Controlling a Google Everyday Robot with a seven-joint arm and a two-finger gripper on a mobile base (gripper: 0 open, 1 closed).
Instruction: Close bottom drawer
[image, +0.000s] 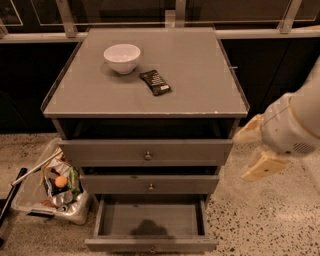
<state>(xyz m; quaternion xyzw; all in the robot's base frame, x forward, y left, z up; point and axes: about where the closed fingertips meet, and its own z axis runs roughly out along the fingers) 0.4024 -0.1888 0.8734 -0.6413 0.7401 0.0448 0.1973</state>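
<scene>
Your gripper (255, 150) hangs mid-right, fingers spread, holding nothing; bottom drawer (150, 221) at lower centre stands open.

The two-finger gripper (241, 156) is at the right of the scene, its pale cream, blocky plastic fingers (263, 166) set apart with a clear gap between them. Behind them is a rounded white wrist housing (287, 127), smooth-shelled, crossed by a thin dark seam ring and marked with a small patch of fine grille dots. A broad white arm segment (312, 95) runs off the right edge.
</scene>
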